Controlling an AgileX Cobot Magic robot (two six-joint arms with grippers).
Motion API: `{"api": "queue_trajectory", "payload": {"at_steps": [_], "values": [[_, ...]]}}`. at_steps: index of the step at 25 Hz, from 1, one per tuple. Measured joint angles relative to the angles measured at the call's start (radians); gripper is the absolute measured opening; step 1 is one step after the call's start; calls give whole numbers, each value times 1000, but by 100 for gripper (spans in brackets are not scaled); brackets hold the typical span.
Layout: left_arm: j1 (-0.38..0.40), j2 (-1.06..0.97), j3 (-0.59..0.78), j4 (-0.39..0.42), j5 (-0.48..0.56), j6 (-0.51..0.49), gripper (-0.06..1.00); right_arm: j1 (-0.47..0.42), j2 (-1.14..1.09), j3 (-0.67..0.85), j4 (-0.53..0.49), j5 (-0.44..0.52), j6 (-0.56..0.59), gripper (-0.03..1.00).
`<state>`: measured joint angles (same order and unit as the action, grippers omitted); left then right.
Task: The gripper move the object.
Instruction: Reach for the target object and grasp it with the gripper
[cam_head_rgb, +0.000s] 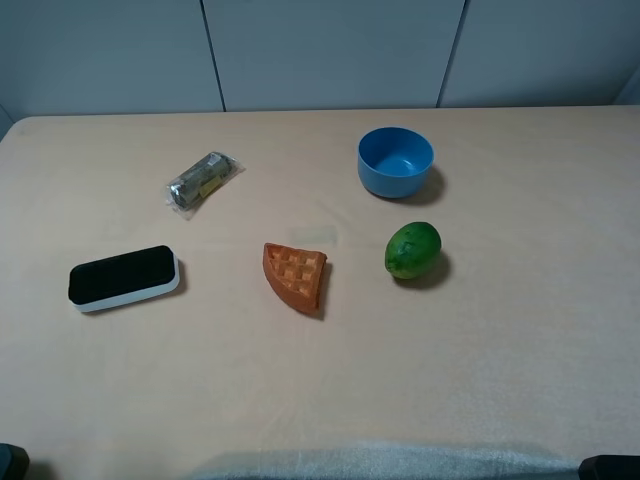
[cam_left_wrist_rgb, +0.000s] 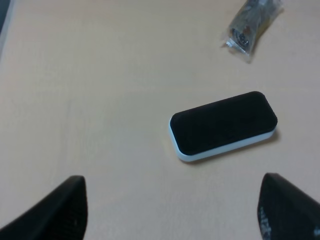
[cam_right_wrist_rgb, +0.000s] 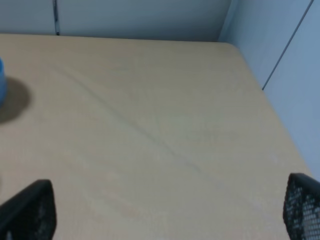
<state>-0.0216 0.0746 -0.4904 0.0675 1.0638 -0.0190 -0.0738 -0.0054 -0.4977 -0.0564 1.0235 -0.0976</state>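
Observation:
The green egg-shaped fruit (cam_head_rgb: 412, 250) lies on the table right of centre, in front of a blue bowl (cam_head_rgb: 396, 162). It shows in no wrist view. My left gripper (cam_left_wrist_rgb: 172, 212) is open and empty, its fingertips (cam_left_wrist_rgb: 60, 212) spread wide over the table near a black and white eraser (cam_left_wrist_rgb: 223, 126). My right gripper (cam_right_wrist_rgb: 167, 212) is open and empty over bare table at the right side, far from the fruit. In the exterior view only small dark parts of the arms show at the bottom corners.
An orange waffle wedge (cam_head_rgb: 296, 275) lies left of the fruit. The eraser (cam_head_rgb: 124, 278) lies at the left. A clear wrapped packet (cam_head_rgb: 205, 182) lies behind it, also in the left wrist view (cam_left_wrist_rgb: 252, 22). The bowl's edge (cam_right_wrist_rgb: 1, 82) shows in the right wrist view.

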Motion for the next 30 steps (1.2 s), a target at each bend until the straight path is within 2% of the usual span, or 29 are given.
{"api": "queue_trajectory", "payload": {"at_steps": [30], "values": [[0, 0, 0, 0, 0, 0, 77, 0, 0, 0, 0, 0, 0, 69]]}}
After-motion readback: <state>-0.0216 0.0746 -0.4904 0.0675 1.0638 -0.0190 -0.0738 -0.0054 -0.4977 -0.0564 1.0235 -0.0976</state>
